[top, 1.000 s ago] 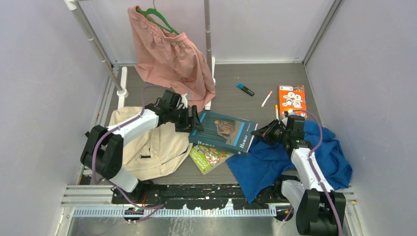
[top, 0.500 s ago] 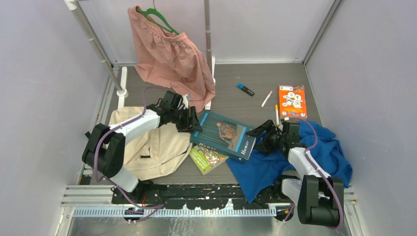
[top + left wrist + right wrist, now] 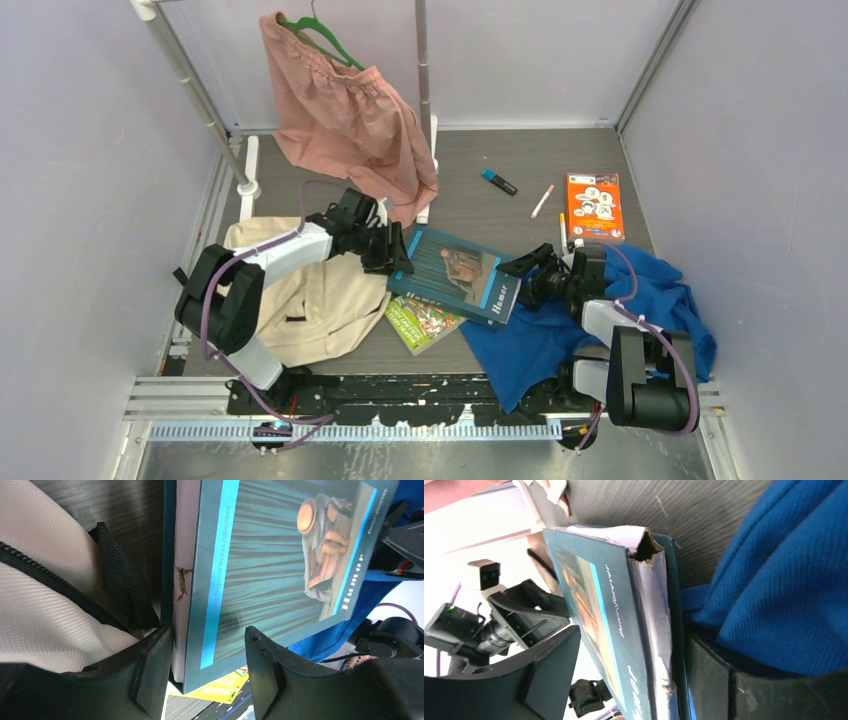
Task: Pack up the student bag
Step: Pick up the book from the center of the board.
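The left gripper point(image 3: 393, 252) is open around the left end of the teal hardback book point(image 3: 455, 272). The wrist view shows one black finger beside the spine and the other over the cover, with the book loose between them. At the book's opposite end, the right gripper point(image 3: 528, 268) stands released. Its jaws are spread wide around the torn cardboard corner, one finger clear of the cover and the other tucked against the blue cloth point(image 3: 660, 310).

The book lies in the middle of the grey worktop point(image 3: 480, 150). Its near corner covers part of a yellow-green illustrated booklet point(image 3: 425, 322), and its right end reaches over the crumpled cloth, which spreads toward the near right corner.

Just beside the left gripper is the student bag point(image 3: 300, 300), a big cream fabric backpack. It lies flat along the worktop's left edge, and its black zipper and a black strap tab show close to the book's spine; whether they touch, I cannot tell.

Further out, an orange printed box point(image 3: 594, 205) sits by the right edge. A pink pen point(image 3: 542, 201) and a blue marker point(image 3: 498, 181) lie nearby toward the far edge. A pink garment point(image 3: 345, 120) hangs on a green hanger point(image 3: 318, 38) at the far left.
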